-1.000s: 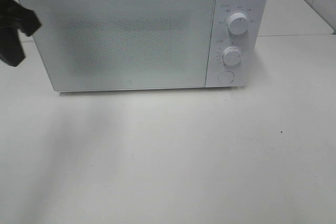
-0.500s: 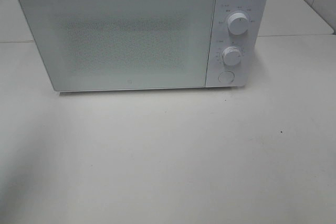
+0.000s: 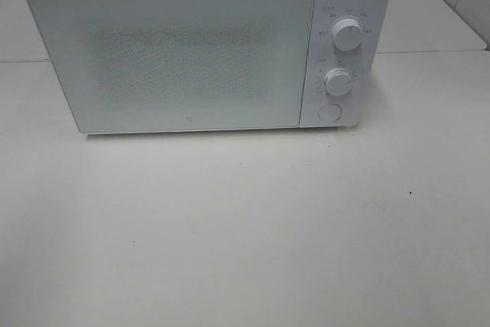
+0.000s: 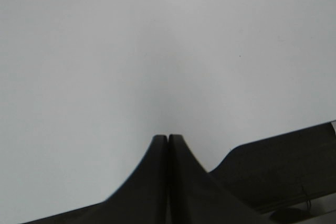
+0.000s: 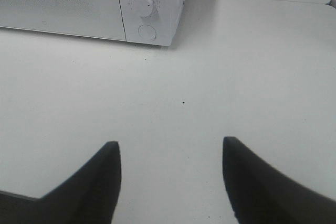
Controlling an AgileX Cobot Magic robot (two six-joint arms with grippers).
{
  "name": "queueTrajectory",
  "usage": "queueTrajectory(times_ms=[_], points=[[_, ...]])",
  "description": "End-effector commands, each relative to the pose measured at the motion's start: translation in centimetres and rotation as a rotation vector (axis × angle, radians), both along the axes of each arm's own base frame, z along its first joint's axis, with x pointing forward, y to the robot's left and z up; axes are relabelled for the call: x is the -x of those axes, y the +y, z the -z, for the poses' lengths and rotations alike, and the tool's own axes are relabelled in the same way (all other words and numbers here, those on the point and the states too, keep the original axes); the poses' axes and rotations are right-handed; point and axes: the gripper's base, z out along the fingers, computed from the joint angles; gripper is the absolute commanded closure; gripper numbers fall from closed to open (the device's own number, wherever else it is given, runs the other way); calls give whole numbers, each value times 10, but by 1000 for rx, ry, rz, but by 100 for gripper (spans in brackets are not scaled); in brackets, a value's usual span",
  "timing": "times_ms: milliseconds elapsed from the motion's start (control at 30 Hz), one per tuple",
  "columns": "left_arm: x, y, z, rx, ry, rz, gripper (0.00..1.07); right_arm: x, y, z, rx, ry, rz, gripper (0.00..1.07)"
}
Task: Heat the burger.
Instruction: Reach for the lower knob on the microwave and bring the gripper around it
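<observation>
The burger is out of view in every frame. A white microwave [image 3: 207, 44] stands at the back of the table with its door [image 3: 176, 55] shut; it has two knobs [image 3: 347, 34] and a round button [image 3: 329, 112] on its right panel. It also shows in the right wrist view [image 5: 94, 3]. Neither gripper shows in the exterior high view. In the left wrist view my left gripper [image 4: 168, 138] is shut and empty over bare white table. In the right wrist view my right gripper [image 5: 170, 148] is open and empty, some way in front of the microwave's right corner.
The white table [image 3: 253, 227] stretches in front of the microwave. A table edge with dark floor beyond shows in the left wrist view [image 4: 283, 182]. A seam between table tops [image 3: 429, 52] runs behind at the right.
A dark arm part at the upper left of the exterior high view a second ago has moved out of the frame. Nothing else has changed.
</observation>
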Motion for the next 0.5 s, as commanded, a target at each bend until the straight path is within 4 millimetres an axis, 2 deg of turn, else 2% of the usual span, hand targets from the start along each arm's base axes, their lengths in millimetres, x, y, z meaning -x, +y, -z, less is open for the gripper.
queueTrajectory(times_ms=[33,67,133,167,200,233,400,500], points=[[19,5,4,3,-78,-10,106,3,-1,-1,-11,-39,7,52],[19,5,4,3,-78,-10,106,3,-1,-1,-11,-39,7,52],[37,9,4,7,-172,-16,106,3,-1,-1,-11,-39,7,52],[37,9,4,7,-172,-16,106,3,-1,-1,-11,-39,7,52],[47,12,5,4,-229,-25,106,3,-1,-1,-11,-39,7,52],[47,12,5,4,-229,-25,106,3,-1,-1,-11,-39,7,52],[73,18,10,18,-359,-34,106,3,-1,-1,-11,-39,7,52],[70,17,12,17,-328,-30,106,3,-1,-1,-11,-40,7,52]])
